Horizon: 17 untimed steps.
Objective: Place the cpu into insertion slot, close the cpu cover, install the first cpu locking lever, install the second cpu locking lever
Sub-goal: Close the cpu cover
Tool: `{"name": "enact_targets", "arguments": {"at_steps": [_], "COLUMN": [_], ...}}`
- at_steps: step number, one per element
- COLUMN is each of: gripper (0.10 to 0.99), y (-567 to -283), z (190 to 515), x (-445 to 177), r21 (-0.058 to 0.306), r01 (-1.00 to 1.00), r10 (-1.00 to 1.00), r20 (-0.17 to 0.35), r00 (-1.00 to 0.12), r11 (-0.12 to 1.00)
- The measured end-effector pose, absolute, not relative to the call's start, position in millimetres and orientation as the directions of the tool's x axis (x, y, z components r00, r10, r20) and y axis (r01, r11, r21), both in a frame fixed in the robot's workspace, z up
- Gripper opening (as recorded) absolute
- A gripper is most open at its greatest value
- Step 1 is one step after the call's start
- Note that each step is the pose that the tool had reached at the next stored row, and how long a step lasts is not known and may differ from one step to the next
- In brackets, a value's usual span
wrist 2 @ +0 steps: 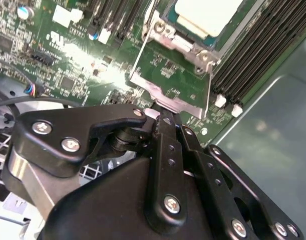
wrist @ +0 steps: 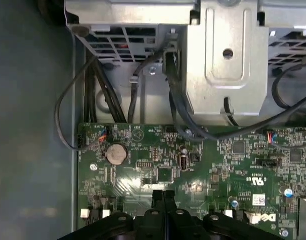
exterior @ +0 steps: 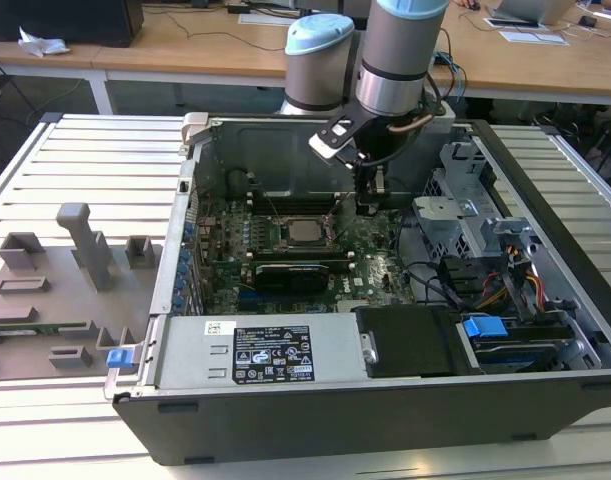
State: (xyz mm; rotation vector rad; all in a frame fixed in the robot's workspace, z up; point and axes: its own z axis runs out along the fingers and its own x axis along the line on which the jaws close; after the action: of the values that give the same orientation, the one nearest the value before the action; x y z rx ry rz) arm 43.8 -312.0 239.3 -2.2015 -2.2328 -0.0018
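The cpu (exterior: 305,232), a silvery square chip, lies in the black-framed insertion slot (exterior: 284,233) in the middle of the motherboard. In the second wrist view the cpu (wrist 2: 205,15) sits in the slot, and the cpu cover (wrist 2: 169,102), a thin metal frame, stands tilted up from it, green board showing through its window. My gripper (wrist 2: 162,118) is shut, its tips right against the cover's free edge; I cannot tell whether that edge is pinched. In the exterior view the gripper (exterior: 368,207) hangs just to the right of the slot. The shut fingertips (wrist: 160,197) point at the board.
Black memory slots (wrist 2: 258,45) run beside the socket. A long black card (exterior: 300,272) lies in front of it. A metal drive cage (exterior: 465,215) and cables (wrist: 92,90) stand at the exterior view's right, the power supply (exterior: 255,350) in front. A grey fixture board (exterior: 65,280) lies outside the case.
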Motion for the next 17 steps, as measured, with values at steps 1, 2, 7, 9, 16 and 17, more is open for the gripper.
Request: {"name": "enact_targets", "arguments": {"at_steps": [1, 2, 7, 9, 16, 17], "gripper": [0.106, 0.106, 0.106, 0.106, 0.106, 0.106], "y": [-312.0, -312.0, -312.0, -312.0, -312.0, -312.0], "z": [239.3, 239.2, 239.1, 239.0, 238.7, 238.6], "x": [41.4, 40.4, 34.6, 31.9, 27.8, 27.4], "r21": [-0.003, -0.003, -0.003, -0.003, -0.003, -0.003], "r01": [1.000, 1.000, 1.000, 1.000, 1.000, 1.000], "r10": [1.000, 1.000, 1.000, 1.000, 1.000, 1.000], "r20": [0.005, 0.005, 0.005, 0.005, 0.005, 0.005], "r00": [-0.014, -0.014, -0.014, -0.014, -0.014, -0.014], "r11": [0.014, 0.014, 0.014, 0.014, 0.014, 0.014]}}
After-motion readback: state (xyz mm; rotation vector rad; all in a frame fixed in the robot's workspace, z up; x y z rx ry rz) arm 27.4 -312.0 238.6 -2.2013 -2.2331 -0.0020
